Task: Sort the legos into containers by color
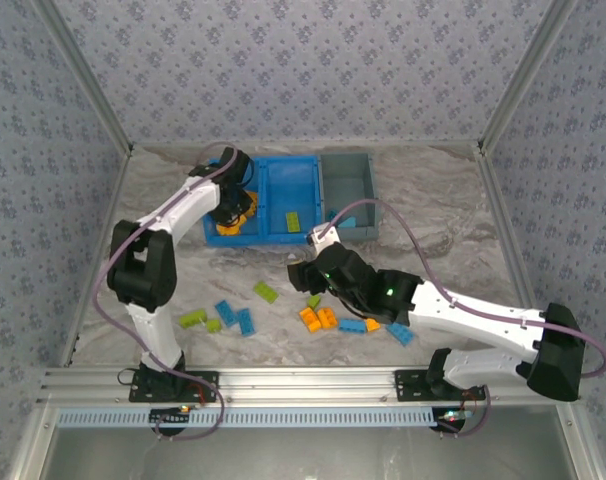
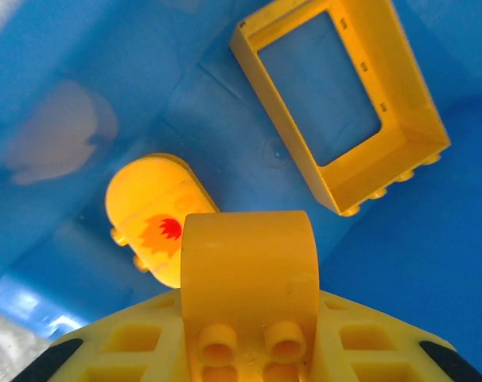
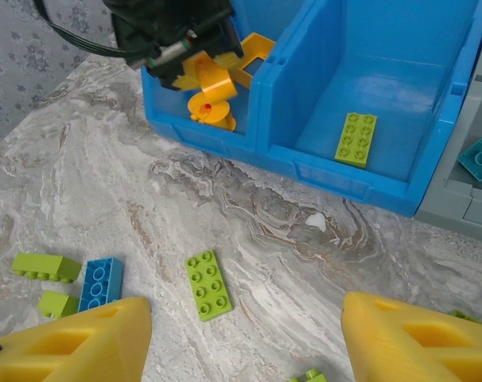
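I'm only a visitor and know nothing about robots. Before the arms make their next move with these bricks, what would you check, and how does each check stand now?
1. Grip of the left tool: ok, shut on an orange arched plastic brick.
2. Drop spot matches colour: ok, it hangs in the left compartment of the bright blue plastic bin, above an orange open frame and an orange round piece.
3. The right tool is free: ok, fingers wide apart, nothing between.
4. Next pick is free: ok, a lime green flat plastic brick lies alone on the marbled table, ahead of that tool.
5. Green's place: ok, the right compartment holds a second lime green brick.
6. Drop height: ok, low over the bin's floor.
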Robot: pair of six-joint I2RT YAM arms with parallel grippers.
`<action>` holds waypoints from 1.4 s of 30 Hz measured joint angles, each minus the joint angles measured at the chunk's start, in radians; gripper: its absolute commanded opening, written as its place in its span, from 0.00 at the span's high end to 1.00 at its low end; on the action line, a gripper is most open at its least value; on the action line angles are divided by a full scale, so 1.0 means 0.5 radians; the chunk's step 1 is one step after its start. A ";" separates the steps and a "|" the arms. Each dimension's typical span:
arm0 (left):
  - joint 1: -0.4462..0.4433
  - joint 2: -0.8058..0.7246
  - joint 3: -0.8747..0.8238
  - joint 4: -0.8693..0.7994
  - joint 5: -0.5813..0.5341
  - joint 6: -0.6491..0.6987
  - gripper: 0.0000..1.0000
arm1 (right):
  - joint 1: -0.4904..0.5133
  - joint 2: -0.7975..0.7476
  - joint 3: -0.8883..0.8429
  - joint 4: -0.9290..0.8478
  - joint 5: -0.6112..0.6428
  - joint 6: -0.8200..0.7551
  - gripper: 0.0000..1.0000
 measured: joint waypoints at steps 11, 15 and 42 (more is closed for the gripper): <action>0.000 0.160 0.042 0.033 0.063 0.009 0.66 | 0.245 0.349 0.375 0.061 0.112 -0.185 0.30; 0.000 0.166 0.044 0.032 0.082 0.030 0.49 | 0.295 0.494 0.501 0.063 0.163 -0.251 0.28; -0.775 -1.398 -0.551 0.275 0.089 0.726 0.20 | -0.253 -0.284 -0.185 -1.810 0.224 1.369 0.26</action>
